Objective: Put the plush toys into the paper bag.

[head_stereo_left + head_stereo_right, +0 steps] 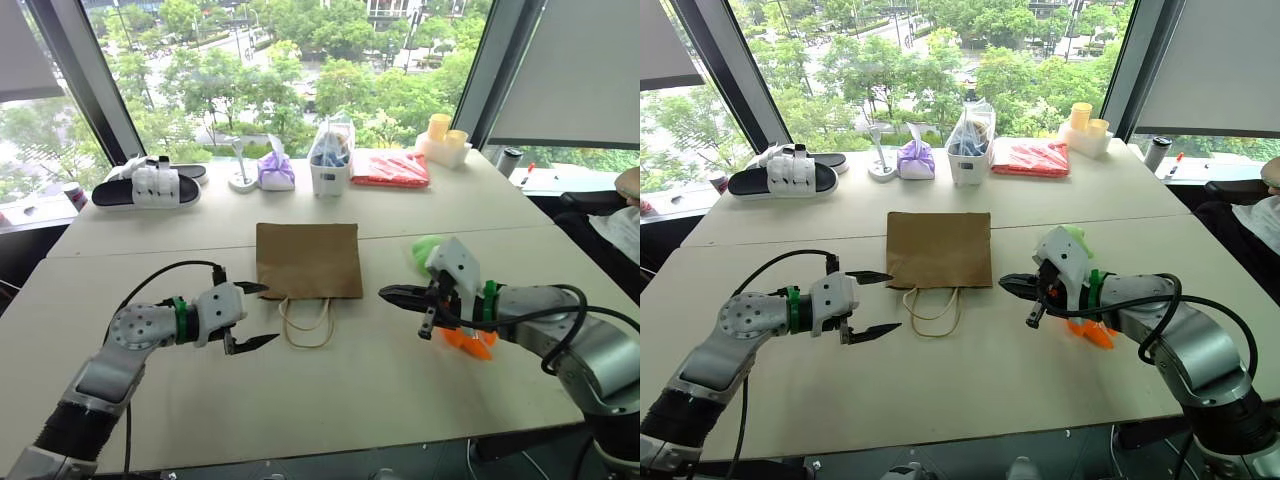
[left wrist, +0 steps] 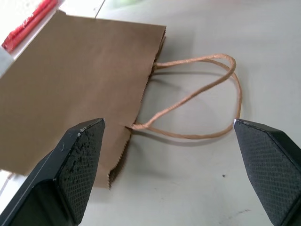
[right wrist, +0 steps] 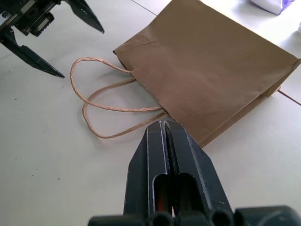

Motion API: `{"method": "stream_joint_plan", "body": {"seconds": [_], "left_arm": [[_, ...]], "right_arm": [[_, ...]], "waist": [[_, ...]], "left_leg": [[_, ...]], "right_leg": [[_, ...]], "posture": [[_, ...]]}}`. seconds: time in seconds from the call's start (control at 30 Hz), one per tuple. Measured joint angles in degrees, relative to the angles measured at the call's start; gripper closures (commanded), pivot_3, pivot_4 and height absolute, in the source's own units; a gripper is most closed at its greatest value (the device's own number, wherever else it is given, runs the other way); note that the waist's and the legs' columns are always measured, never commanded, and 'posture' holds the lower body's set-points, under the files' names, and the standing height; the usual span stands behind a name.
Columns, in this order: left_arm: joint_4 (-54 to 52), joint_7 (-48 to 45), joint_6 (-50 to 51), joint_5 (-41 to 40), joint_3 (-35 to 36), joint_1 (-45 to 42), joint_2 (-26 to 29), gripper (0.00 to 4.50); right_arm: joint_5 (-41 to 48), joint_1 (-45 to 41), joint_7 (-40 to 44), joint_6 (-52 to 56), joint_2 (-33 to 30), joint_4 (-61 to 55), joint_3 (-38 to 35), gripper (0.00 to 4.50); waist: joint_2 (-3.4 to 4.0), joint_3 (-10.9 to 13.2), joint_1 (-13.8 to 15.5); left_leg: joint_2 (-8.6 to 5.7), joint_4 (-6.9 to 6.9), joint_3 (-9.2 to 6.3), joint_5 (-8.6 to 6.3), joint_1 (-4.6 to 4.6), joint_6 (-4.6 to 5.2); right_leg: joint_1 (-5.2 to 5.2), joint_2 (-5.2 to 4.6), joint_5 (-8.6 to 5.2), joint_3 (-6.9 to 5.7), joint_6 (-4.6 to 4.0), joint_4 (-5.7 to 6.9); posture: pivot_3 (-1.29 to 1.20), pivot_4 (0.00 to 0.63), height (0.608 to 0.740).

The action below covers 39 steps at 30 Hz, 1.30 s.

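Note:
The brown paper bag (image 1: 308,258) lies flat on the table's middle, its string handles (image 1: 305,325) looped toward me. My left gripper (image 1: 264,314) hovers open just left of the handles, its jaws wide with nothing between them; its fingers (image 2: 77,165) frame the bag's mouth edge (image 2: 141,108). My right gripper (image 1: 385,293) is shut and empty, pointing at the bag's right front corner (image 3: 188,127). The orange plush toy (image 1: 468,340) lies under my right wrist, partly hidden. Behind that wrist, the green plush toy (image 1: 426,246) peeks out.
Along the far edge by the window stand black-and-white slippers (image 1: 147,185), a purple tied pouch (image 1: 276,170), a clear plastic bag with blue contents (image 1: 331,155), a red packet (image 1: 391,168) and yellow cups (image 1: 447,135). A seam (image 1: 150,250) crosses the tabletop.

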Motion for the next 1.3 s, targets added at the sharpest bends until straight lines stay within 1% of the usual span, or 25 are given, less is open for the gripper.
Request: {"method": "stream_joint_plan", "body": {"seconds": [0.27,0.37,0.53,0.6,0.63,0.73,0.83,0.9,0.93,1.0,1.1,1.3], "left_arm": [[10.6,-3.3,-10.9,4.5,-4.3,-7.8,-3.2,0.05],[14.7,-3.5,-14.1,6.1,-5.9,-10.7,-5.4,0.83],[18.7,-3.2,-17.1,7.2,-6.0,-11.9,-7.0,3.25],[18.8,-3.0,-16.0,6.6,-5.9,-12.4,-8.3,4.19],[18.3,-2.9,-14.3,5.4,-5.8,-12.6,-9.4,4.4],[16.4,-1.0,-8.3,2.7,-4.6,-14.0,-12.3,4.4],[13.9,3.1,1.2,-1.5,-1.3,-18.0,-15.7,4.4],[10.8,4.9,5.5,-3.4,-0.2,-19.8,-16.9,4.4],[8.6,6.1,8.2,-4.6,0.4,-19.8,-17.7,4.4],[6.5,7.3,11.2,-5.6,0.9,-19.0,-18.1,4.4],[3.2,9.0,16.7,-7.2,1.2,-16.2,-18.8,4.4],[-4.9,11.8,23.5,-9.8,1.9,-13.7,-19.2,4.4]], "right_arm": [[-0.9,0.9,-0.5,-0.3,0.1,0.0,0.2,4.5],[-0.9,1.4,-1.1,-0.3,0.3,-0.4,0.2,4.5],[-0.9,3.1,-2.3,-0.3,0.3,-1.2,-0.1,4.5],[-0.9,4.2,-2.8,-0.1,0.3,-1.8,-0.6,4.5],[-0.8,4.7,-3.1,0.0,0.3,-2.2,-0.7,4.5],[-0.4,6.1,-3.6,0.3,0.4,-3.7,-0.8,4.5],[-2.4,5.3,-8.0,0.0,6.3,-3.5,1.0,4.5],[-5.8,3.9,-11.2,-0.5,8.7,-1.9,5.1,4.5],[-8.7,3.4,-13.0,-1.0,9.9,0.0,7.9,4.5],[-11.3,3.1,-15.2,-1.1,12.4,3.2,10.3,4.5],[-14.6,0.6,-18.5,-2.9,19.3,9.7,13.2,4.5],[-20.9,-8.1,-23.6,-10.9,29.1,23.6,14.8,4.5]], "waist": [[0.0,0.0,-0.1],[0.0,0.0,-0.1],[0.0,0.0,-0.3],[0.0,0.0,-0.1],[0.0,0.0,0.1],[-0.02,0.0,0.2],[-0.06,0.0,0.1],[-0.04,0.0,-0.4],[-0.02,0.0,-0.5],[-0.02,0.0,-0.6],[-0.02,0.0,-0.8],[-0.03,0.0,-0.4]], "left_leg": [[-0.03,0.02,0.0,0.0,0.0,0.0],[-0.04,0.02,0.0,0.0,-0.01,0.0],[-0.03,0.02,-0.01,0.0,0.0,0.01],[-0.04,0.05,-0.02,0.0,-0.01,0.01],[-0.05,0.09,-0.02,0.0,-0.02,0.01],[-0.06,0.15,-0.04,0.0,-0.03,0.02],[-0.05,0.21,-0.06,0.01,-0.02,0.01],[-0.05,0.2,-0.06,0.01,0.02,0.01],[-0.05,0.17,-0.05,0.01,0.05,0.01],[-0.05,0.12,-0.06,0.03,0.05,-0.03],[-0.05,0.09,-0.06,0.11,0.04,-0.16],[-0.1,0.09,-0.11,0.16,0.03,-0.26]], "right_leg": [[0.0,0.0,0.0,-0.01,0.01,0.02],[0.0,0.0,0.01,-0.02,0.01,0.02],[-0.01,0.02,0.01,-0.02,0.02,0.04],[0.01,0.01,0.01,-0.02,0.02,0.05],[0.03,0.01,0.01,-0.03,0.02,0.04],[0.04,0.01,0.01,-0.03,0.04,0.06],[0.03,0.04,0.01,-0.05,0.04,0.16],[0.04,0.03,0.01,-0.04,0.04,0.2],[0.03,0.03,0.01,-0.02,0.05,0.21],[-0.02,0.05,0.01,-0.02,0.05,0.22],[-0.11,0.05,0.01,0.0,0.04,0.31],[-0.08,0.04,0.01,0.01,0.03,0.31]], "posture": [[0.0,0.15,0.74],[0.0,0.15,0.74],[0.0,0.15,0.74],[0.0,0.15,0.74],[0.0,0.15,0.74],[0.0,0.15,0.74],[0.0,0.15,0.74],[0.0,0.15,0.74],[0.0,0.15,0.74],[0.0,0.15,0.74],[0.0,0.15,0.74],[0.0,0.15,0.74]]}}
